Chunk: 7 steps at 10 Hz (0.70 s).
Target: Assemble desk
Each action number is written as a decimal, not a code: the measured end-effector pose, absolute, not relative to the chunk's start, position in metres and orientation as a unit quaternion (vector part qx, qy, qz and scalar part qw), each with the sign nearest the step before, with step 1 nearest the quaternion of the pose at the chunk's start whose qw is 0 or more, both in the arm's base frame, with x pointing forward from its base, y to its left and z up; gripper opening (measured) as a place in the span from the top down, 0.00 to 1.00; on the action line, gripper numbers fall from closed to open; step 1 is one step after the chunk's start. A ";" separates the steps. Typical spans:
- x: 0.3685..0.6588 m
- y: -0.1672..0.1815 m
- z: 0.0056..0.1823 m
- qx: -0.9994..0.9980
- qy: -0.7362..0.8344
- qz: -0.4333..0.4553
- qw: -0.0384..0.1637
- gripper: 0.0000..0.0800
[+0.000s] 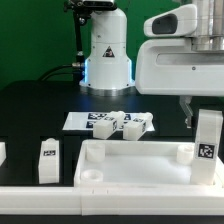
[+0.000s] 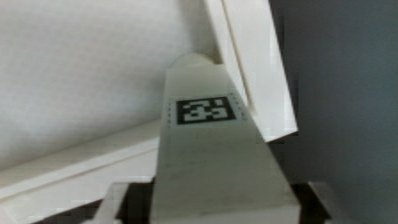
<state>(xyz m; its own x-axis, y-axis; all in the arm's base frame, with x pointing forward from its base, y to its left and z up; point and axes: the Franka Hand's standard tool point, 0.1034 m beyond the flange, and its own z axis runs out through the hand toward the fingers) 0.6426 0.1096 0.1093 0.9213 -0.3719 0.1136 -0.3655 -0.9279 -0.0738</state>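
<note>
Risk: squeeze off-centre and the upright leg [image 1: 207, 135] can tilt or twist, miss its corner socket and drag the desk slab [image 1: 130, 165] across the worktop [image 1: 40, 105]. The leg stands at the slab's end on the exterior view's right. Your pincer [image 2: 217, 205] is part open and straddles the leg. The pads already press it.

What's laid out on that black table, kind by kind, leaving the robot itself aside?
desk leg: 4
desk top slab: 1
marker board: 1
long white border rail: 1
Total: 7
</note>
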 end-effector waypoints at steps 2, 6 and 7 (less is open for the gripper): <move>0.642 0.099 0.110 -0.972 0.227 -0.062 0.018 0.64; 0.642 0.099 0.110 -0.972 0.227 -0.062 0.018 0.64; 0.642 0.099 0.109 -0.972 0.228 -0.061 0.018 0.64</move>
<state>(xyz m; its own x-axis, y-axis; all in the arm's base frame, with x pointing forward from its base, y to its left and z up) 0.6421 0.0986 0.1090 0.8889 -0.4444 0.1111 -0.4399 -0.8958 -0.0628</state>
